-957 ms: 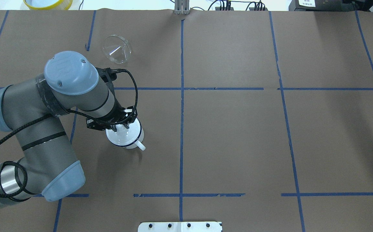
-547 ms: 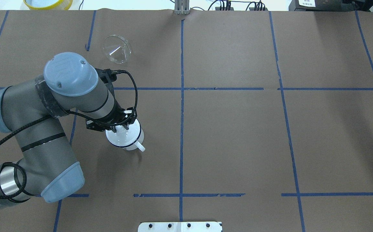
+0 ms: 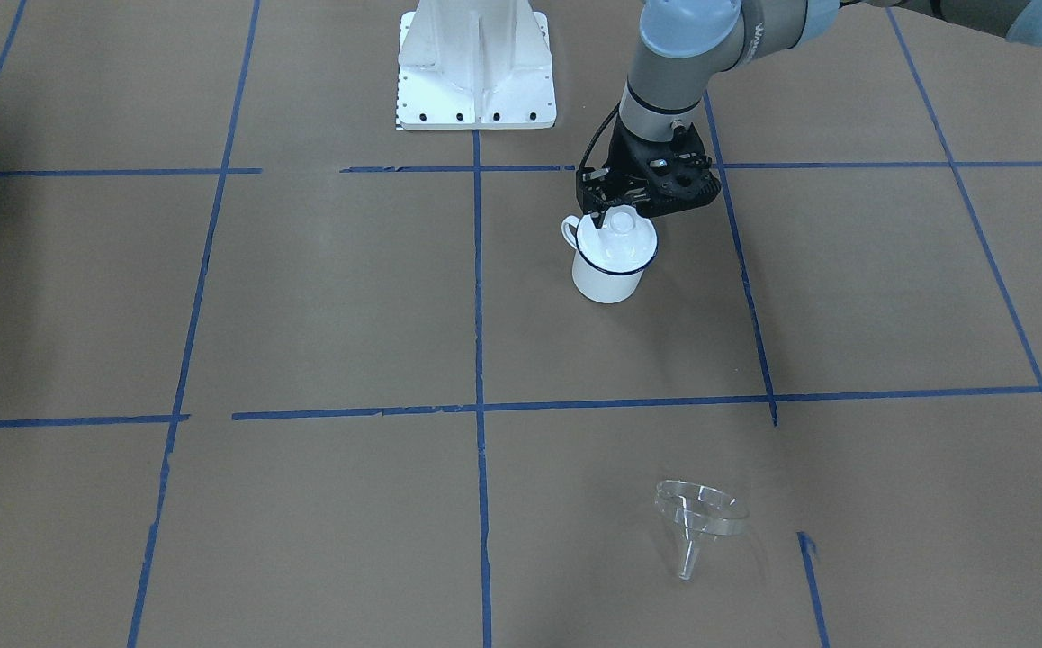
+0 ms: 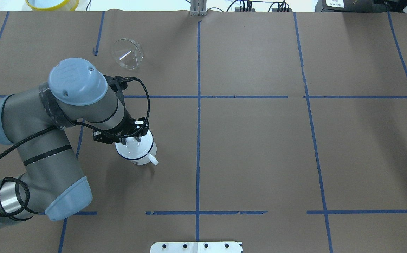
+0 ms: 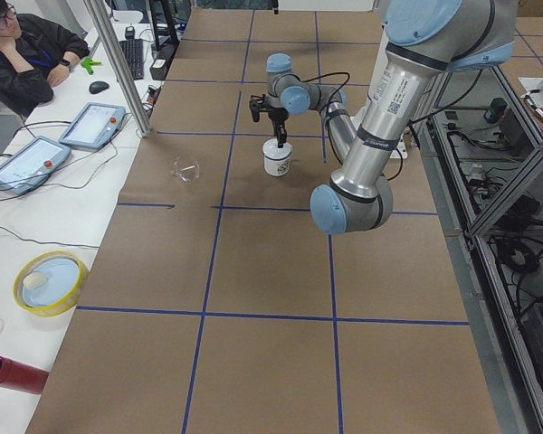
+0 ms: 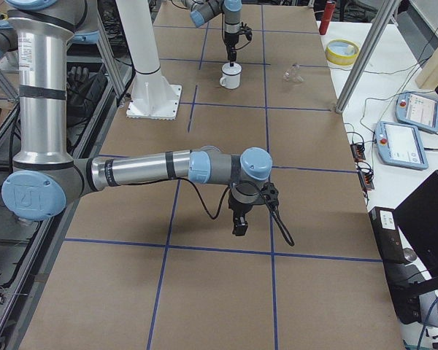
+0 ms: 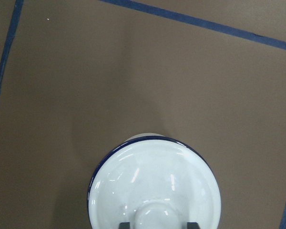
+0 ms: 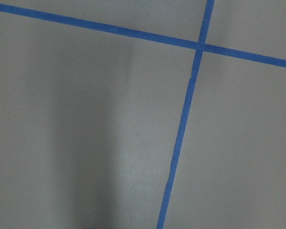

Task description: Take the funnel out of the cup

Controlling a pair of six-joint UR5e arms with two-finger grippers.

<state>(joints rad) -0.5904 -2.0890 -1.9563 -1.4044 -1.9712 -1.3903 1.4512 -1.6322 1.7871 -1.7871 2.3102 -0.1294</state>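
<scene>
The clear funnel (image 4: 127,53) lies on its side on the brown paper, far from the cup; it also shows in the front view (image 3: 696,513). The white cup (image 3: 606,279) with a dark blue rim stands upright with a white knobbed lid (image 4: 136,150) on it. My left gripper (image 4: 129,140) hangs straight over the cup, its fingers opening on either side of the lid's knob (image 7: 155,214). My right gripper (image 6: 239,230) shows in the right side view, low over bare paper, and I cannot tell its state.
The robot's white base plate (image 3: 476,67) is at the near middle edge. A yellow-rimmed bowl (image 4: 52,3) sits beyond the far left corner. An operator (image 5: 18,45) and tablets are at the side desk. Blue tape lines grid the paper.
My left arm has shifted only slightly over the cup. The funnel, the cup and the lid stay where they were.
</scene>
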